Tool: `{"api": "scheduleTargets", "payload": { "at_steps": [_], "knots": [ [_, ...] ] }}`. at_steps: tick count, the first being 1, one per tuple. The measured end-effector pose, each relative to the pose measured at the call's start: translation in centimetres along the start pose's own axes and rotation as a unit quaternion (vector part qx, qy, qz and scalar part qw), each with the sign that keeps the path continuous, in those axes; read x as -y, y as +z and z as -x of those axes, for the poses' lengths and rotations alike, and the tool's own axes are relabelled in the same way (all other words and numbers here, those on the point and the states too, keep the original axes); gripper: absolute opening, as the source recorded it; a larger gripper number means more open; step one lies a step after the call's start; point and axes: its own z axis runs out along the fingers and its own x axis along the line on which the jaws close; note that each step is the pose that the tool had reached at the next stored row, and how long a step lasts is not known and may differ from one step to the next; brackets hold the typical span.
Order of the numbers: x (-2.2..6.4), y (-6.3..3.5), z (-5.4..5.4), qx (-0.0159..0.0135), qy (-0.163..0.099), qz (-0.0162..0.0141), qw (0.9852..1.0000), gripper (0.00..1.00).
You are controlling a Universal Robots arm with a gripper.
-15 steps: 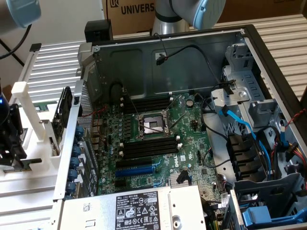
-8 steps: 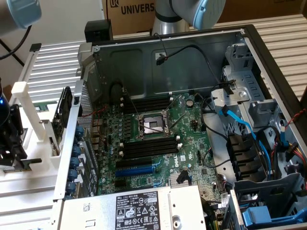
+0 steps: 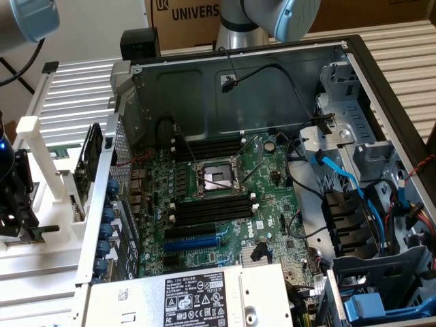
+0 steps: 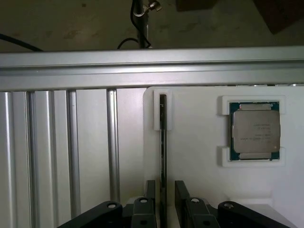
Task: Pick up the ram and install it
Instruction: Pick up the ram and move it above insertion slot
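The hand [image 4: 165, 190] hung over the white holder [image 4: 204, 190] with its two fingers apart, one on each side of the ram [image 4: 163, 137], a gap showing on both sides. The ram stood on edge in a slot along the holder's edge beside the ribbed tabletop [image 4: 57, 152]. The square processor [image 4: 255, 132] sat in its own pocket, well apart.
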Motion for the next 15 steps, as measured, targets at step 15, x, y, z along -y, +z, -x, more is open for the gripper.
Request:
{"api": "scheduleTargets", "payload": {
  "at_steps": [15],
  "knots": [
    [0.00, 0.00, 0.00, 0.0000, 0.000, 0.0001, 1.0000, 0.13]
  ]
}}
